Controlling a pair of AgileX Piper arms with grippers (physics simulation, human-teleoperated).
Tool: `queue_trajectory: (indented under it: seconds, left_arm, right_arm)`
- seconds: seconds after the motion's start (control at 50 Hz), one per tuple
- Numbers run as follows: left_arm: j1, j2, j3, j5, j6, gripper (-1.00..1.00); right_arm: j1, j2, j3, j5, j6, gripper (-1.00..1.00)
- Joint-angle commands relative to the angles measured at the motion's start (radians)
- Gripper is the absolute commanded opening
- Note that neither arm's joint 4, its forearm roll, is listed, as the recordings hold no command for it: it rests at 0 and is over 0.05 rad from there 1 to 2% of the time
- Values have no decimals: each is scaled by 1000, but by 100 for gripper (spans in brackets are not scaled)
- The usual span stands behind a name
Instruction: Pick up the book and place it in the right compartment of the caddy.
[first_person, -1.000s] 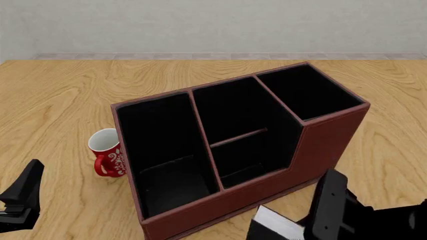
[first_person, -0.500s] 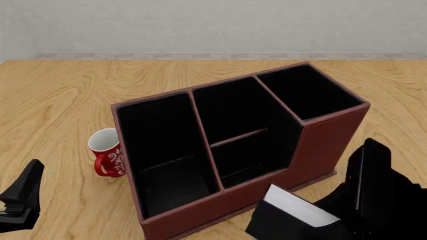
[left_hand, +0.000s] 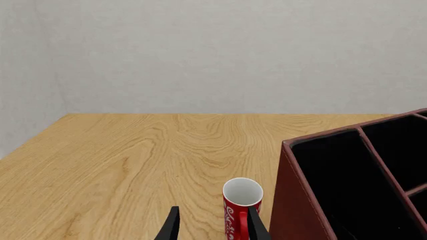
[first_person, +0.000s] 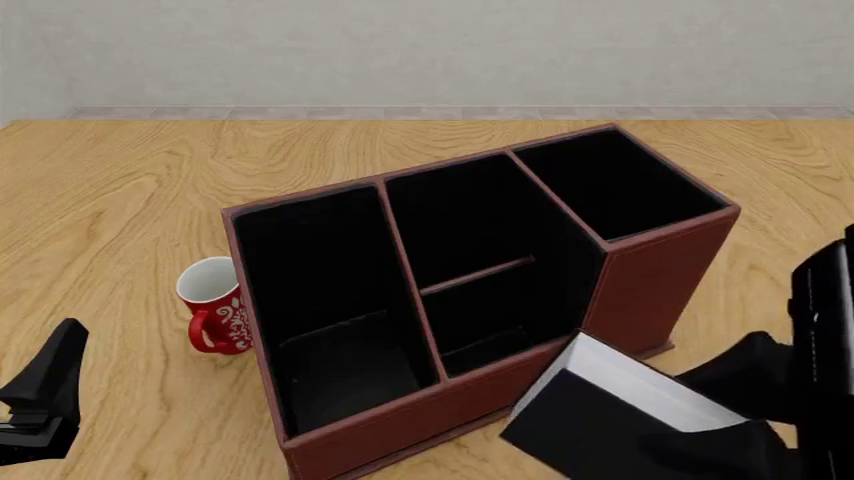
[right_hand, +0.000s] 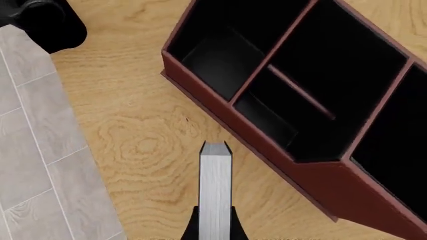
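Clamping the book (right_hand: 215, 192) between its fingers, the right gripper (right_hand: 214, 227) has it by the covers, white page edge facing the wrist camera, jaws closed flat against both sides. From the front, the book (first_person: 627, 420) hangs tilted at the caddy's near right corner, clear of the tabletop as far as I can judge; the right gripper itself is mostly cut off at that frame's edge. Over the last second the book has risen and swung rightward, showing more page edge, and the arm has drawn back toward the right. So the pick looks done and the carry begun. The right compartment (first_person: 607, 190) sits at the far right end of the caddy (first_person: 647, 290), unfilled.

Left gripper (left_hand: 212, 225) idles near the red mug (left_hand: 241, 207), fingers apart, nothing between them; it has not shifted.

Right wrist view and front view both show the grip on the book. Front view alone shows book height against the compartment's tall wall: still lower, more lift needed
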Motion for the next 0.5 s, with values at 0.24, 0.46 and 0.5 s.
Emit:
queue_trajectory:
  seconds: [0.24,0.46,0.5]
  left_arm:
    - [0,2,-1,0,-1,100]
    - [0,4,-2,-1,-1,100]
    - [0,6,0,-4,-1,100]
  right_arm:
    - [-15,-17,-130,64,-24,-100]
    - [-36,30,-261,131,-79,-100]
    - [-47,41,-297,151,-97,-100]
